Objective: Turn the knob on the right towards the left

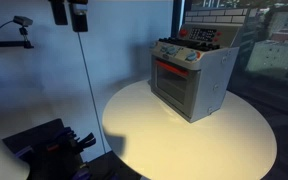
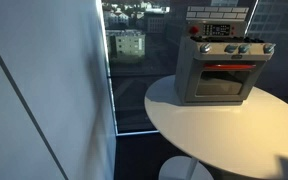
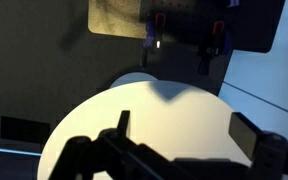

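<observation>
A grey toy oven (image 1: pixel 189 78) with a red-handled door stands on a round white table (image 1: pixel 184 135). It also shows in an exterior view (image 2: pixel 222 72). A row of knobs runs along its top front, and the rightmost knob (image 2: pixel 268 47) also shows in an exterior view (image 1: pixel 193 57). My gripper (image 3: pixel 189 128) is open and empty, its two dark fingers spread wide above the near part of the table, well away from the oven. In an exterior view it hangs at the top left (image 1: pixel 70 16), partly cut off.
A glass wall with a daytime city view stands behind the table (image 2: pixel 134 60). The robot's dark base (image 1: pixel 49 150) sits at the lower left. A camera on an arm (image 1: pixel 22 22) is mounted at the left wall. A white pedestal (image 2: pixel 184 170) carries the table.
</observation>
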Controlling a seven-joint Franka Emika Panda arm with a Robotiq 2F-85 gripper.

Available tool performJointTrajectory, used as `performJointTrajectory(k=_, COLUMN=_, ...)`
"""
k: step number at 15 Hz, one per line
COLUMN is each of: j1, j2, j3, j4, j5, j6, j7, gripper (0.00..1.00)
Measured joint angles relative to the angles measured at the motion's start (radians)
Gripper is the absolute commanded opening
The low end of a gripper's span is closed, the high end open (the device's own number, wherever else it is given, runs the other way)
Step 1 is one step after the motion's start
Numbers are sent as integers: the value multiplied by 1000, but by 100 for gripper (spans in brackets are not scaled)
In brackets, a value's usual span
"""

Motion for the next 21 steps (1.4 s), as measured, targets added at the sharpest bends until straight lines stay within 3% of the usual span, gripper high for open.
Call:
performJointTrajectory(k=11, j1=2, j2=17, j3=1, j4=1, j5=3, j6=17, j7=7, gripper=100)
performJointTrajectory(k=21, j1=11, j2=160, j3=32, j4=84, j5=80, j6=145, j7=64, gripper=100)
